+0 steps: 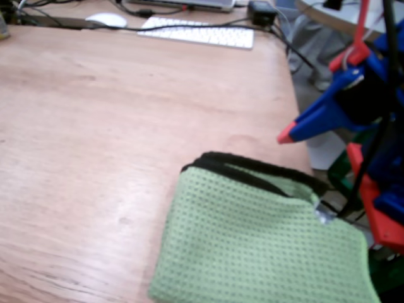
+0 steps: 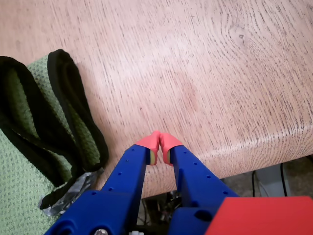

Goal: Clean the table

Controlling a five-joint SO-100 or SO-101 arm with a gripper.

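At lower centre of the wrist view, gripper [image 2: 160, 143] clenched on nothing, above the tabletop [image 2: 195, 63] edge. Green cloth [image 1: 252, 246] lying folded at the fixed view's lower right, ungrasped. Wiping judged not yet begun.

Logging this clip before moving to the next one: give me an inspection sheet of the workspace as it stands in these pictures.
Surface: light reddish-brown wood-grain table, smooth, no spills visible.
Job's things: folded green waffle-weave cloth with black edging lying flat near the table's edge, ungripped.
Clutter: white keyboard, white mouse and small black box at the far edge.
Grippers: blue hand with red tips, tips together, holding nothing, over the table edge beside the cloth.
Cables: black cables along the far edge.
Surroundings: pale round table beyond the desk; floor details unclear.
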